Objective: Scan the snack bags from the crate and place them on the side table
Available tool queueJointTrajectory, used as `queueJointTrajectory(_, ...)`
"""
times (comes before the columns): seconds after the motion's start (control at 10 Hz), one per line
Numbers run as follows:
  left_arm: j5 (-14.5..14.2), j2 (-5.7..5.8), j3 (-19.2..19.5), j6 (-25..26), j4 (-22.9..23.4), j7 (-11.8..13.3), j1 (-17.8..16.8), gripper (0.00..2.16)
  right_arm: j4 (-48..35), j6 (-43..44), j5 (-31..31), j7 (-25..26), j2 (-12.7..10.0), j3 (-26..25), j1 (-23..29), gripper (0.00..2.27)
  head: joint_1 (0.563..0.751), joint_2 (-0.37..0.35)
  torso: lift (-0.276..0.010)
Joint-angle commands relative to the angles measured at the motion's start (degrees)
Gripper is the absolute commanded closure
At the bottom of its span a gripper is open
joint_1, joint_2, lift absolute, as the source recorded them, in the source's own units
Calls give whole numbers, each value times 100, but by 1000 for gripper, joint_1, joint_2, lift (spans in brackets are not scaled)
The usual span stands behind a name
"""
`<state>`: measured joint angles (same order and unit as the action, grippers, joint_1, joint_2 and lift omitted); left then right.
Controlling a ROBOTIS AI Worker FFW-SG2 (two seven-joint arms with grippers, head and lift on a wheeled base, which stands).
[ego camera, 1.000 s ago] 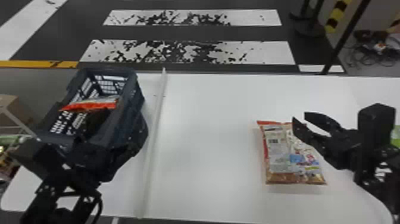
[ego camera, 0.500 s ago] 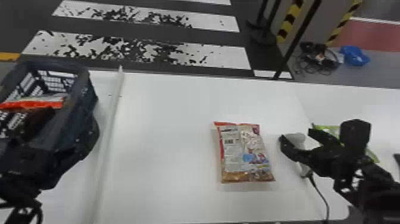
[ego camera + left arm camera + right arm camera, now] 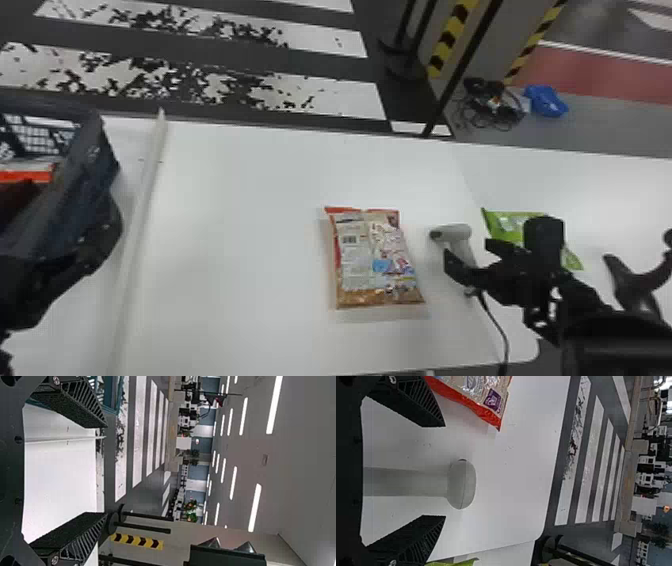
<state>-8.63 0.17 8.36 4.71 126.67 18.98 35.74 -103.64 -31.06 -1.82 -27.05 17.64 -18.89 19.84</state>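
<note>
The table (image 3: pixel 240 240) is white, with a pale strip (image 3: pixel 142 195) running near to far down its left part. The bag (image 3: pixel 375 260) lies flat to the right of the strip, barcode side up. The crate (image 3: pixel 85 165) stands on the left with a red-and-white packet (image 3: pixel 25 175) inside. The left gripper (image 3: pixel 40 290) is at the crate's near side, jaws apart and empty.

Right of the bag is the scanner (image 3: pixel 452 234), its cord (image 3: pixel 497 327) trailing to the near edge. The right gripper (image 3: pixel 466 248) is at the scanner, jaws spread with the handle showing between them; I cannot tell whether they touch it. A green bag (image 3: pixel 505 222) lies on the side table (image 3: pixel 600 190), partly behind the right arm.

Beyond, the dark floor has worn white stripes (image 3: pixel 330 95). Far right are tangled cables (image 3: pixel 492 107) and a blue bundle (image 3: pixel 546 101); long ceiling lights (image 3: pixel 254 506) run overhead.
</note>
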Motion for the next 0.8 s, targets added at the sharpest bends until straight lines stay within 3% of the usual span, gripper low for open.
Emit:
queueJointTrajectory(0.0, 2, -32, -10, 0, -64, 0, -32, 87, 406, -20, 59, -46, 91, 105, -244, 73, 695, -248, -94)
queueJointTrajectory(0.1, 2, -32, -10, 0, -116, 0, -58, 87, 687, -37, 147, -64, 117, 184, -446, 127, 695, -255, -94)
queueJointTrajectory(0.2, 2, -32, -10, 0, -125, 0, -58, 87, 907, -72, 235, -81, 170, 254, -604, 464, 695, -257, -94)
queueJointTrajectory(0.4, 2, -32, -1, 0, -134, 0, -58, 87, 1056, -213, 279, -72, 179, 307, -727, 1771, 695, -263, -94)
queueJointTrajectory(0.5, 2, -32, -1, 0, -151, 0, -76, 87, 1056, -195, 279, -55, 179, 298, -727, 1983, 695, -264, -94)
queueJointTrajectory(0.7, 2, -32, -18, 0, -195, 0, -85, 87, 924, -125, 261, 7, 161, 210, -665, 2186, 695, -268, -94)
